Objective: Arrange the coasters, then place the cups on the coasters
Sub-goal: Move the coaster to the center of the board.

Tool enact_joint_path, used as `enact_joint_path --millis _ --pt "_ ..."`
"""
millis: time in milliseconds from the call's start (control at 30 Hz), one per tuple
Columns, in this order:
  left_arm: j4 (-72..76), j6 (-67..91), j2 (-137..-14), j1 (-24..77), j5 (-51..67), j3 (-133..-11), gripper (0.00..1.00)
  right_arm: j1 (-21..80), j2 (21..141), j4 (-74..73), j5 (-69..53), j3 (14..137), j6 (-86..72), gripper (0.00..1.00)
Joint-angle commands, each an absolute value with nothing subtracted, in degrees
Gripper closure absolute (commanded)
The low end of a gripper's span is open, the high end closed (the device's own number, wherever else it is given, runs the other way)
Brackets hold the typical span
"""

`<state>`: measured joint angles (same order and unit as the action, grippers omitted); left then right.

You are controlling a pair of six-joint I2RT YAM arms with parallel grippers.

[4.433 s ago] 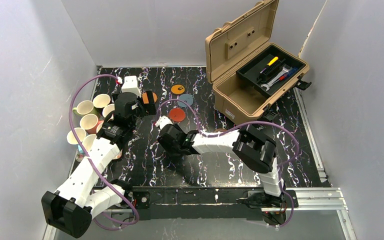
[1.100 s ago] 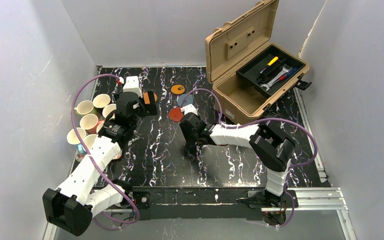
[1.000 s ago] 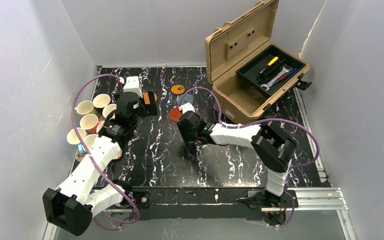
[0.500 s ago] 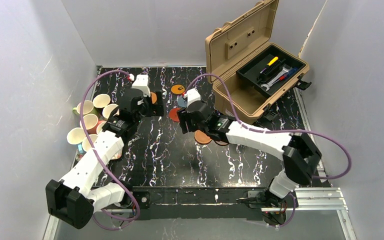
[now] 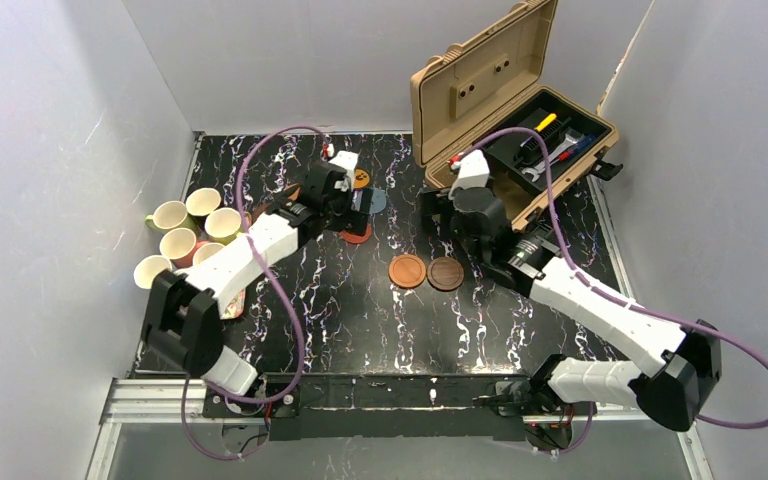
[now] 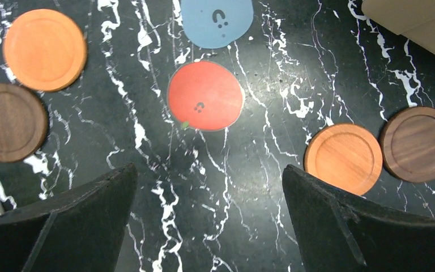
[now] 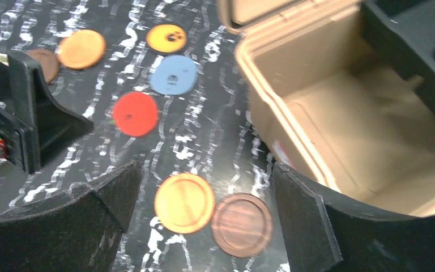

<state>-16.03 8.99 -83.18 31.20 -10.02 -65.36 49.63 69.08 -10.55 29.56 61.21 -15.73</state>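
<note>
Left wrist; red coaster (image 6: 205, 95) just beyond spread left gripper (image 6: 208, 177); apart

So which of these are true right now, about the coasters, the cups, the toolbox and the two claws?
1. Near the middle of the black marbled table, the orange-brown wooden round coaster and the dark brown wooden round coaster lie side by side. True.
2. A cup stands on the red round coaster. False: it is bare, and the small cream-lined cups cluster at the table's left edge.
3. The tan plastic toolbox has its lid shut. False: the lid stands open.
4. The left gripper and the right gripper are both open and empty. True.
</note>
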Motion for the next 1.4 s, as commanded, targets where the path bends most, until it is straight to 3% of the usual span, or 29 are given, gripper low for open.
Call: enact_joint_path --millis 0,167,533,967,1167,1367 --pt "-20.2 8.0 -90.6 31.0 -7.2 -72.3 0.02 46.6 64.5 -11.7 34.2 56.7 -14.1 0.02" --pt "-26.8 8.3 -103.7 29.1 -5.2 -83.8 0.02 40.9 60.0 -10.1 28.2 51.9 -14.8 0.01" --pt "-31.5 9.5 -120.1 26.8 -2.7 -96.6 0.02 36.2 55.8 -10.2 23.9 48.2 -14.0 0.01" --pt "-32.4 9.5 -125.1 25.0 -1.7 -99.2 0.02 34.9 55.7 -9.7 19.7 47.4 -15.0 0.01" --pt "-33.5 7.4 -126.7 25.1 -3.4 -98.2 0.11 34.7 56.2 -9.4 18.7 47.6 -15.5 0.01" --pt "-33.3 6.9 -127.0 25.6 -1.3 -96.2 0.07 34.6 56.9 -8.9 18.0 47.5 -16.0 0.01"
